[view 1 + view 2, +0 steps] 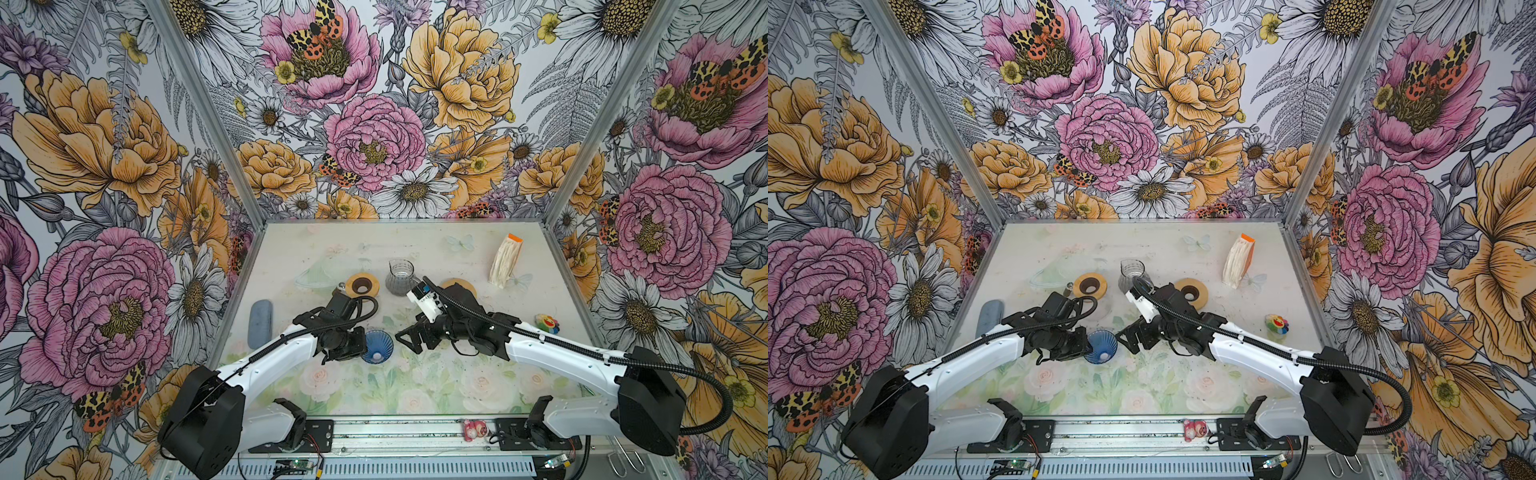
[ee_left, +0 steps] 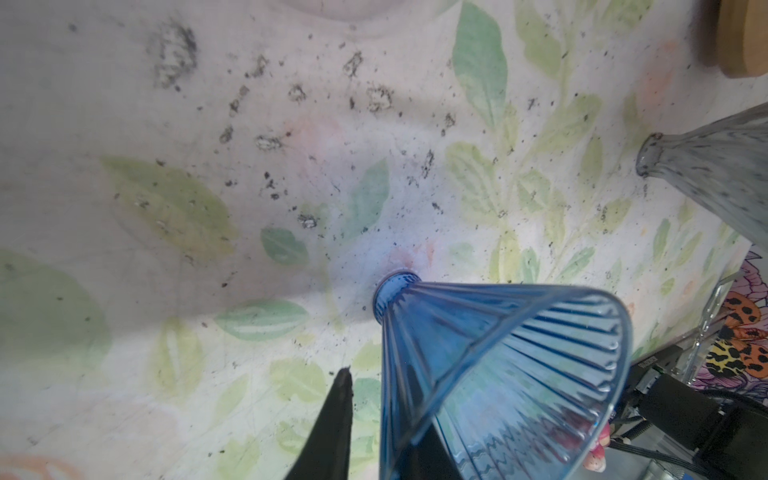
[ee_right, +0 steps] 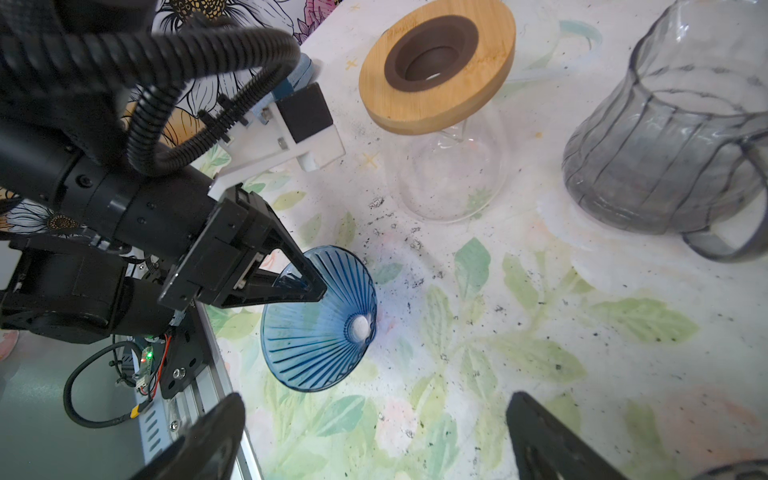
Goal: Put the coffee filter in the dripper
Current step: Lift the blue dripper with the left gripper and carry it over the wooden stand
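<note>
The dripper (image 1: 378, 347) (image 1: 1101, 348) is a blue ribbed glass cone standing upright mid-table, mouth facing up. My left gripper (image 3: 320, 293) (image 2: 376, 378) straddles its rim wall. One finger is inside the cone. The outer fingertip (image 2: 344, 376) stands a narrow gap off the glass, so the jaws are nearly closed. The coffee filters (image 1: 505, 259) (image 1: 1237, 262) are a white stack in an orange holder at the back right, far from both grippers. My right gripper (image 3: 374, 401) (image 1: 406, 340) hovers wide open just right of the dripper (image 3: 320, 324), holding nothing.
A wooden-collared clear glass stand (image 3: 436, 62) (image 1: 363, 284) and a grey glass pitcher (image 3: 665, 137) (image 1: 401, 276) stand behind the dripper. A second wooden ring (image 1: 453, 286) shows behind the right arm. A blue-grey case (image 1: 260, 322) lies left, a flower toy (image 1: 546, 322) right. Dark grounds speckle the mat.
</note>
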`<state>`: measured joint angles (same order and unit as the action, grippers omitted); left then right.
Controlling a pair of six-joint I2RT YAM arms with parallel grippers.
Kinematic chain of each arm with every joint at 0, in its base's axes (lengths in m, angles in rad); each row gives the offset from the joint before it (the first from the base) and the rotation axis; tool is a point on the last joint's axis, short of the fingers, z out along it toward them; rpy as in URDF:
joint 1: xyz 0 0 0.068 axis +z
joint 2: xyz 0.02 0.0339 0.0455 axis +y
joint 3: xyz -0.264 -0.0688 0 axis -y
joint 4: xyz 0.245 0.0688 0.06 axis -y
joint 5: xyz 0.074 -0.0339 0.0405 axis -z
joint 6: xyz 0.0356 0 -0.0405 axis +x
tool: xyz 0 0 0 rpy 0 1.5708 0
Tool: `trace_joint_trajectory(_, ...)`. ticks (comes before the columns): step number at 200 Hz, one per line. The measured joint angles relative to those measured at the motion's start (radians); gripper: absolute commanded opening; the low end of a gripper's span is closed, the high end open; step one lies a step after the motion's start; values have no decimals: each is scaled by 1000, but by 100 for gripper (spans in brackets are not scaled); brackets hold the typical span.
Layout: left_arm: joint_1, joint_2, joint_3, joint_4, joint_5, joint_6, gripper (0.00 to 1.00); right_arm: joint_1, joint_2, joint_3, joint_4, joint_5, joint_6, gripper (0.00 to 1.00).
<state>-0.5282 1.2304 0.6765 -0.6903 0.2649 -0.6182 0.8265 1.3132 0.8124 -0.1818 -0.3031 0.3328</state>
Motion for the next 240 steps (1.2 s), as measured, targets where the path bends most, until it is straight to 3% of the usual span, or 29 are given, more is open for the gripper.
trace_joint_trajectory(100,0,40,34,0,26,19,12,0,5,-6,0,22,0,99)
trace_joint_trajectory(139,0,40,45,0,36,24,4,0,4,-10,0,34,-3,99)
trace_joint_trajectory(240,0,-16,178,-58,39,69,4,0,-50,-35,0,119,-34,100)
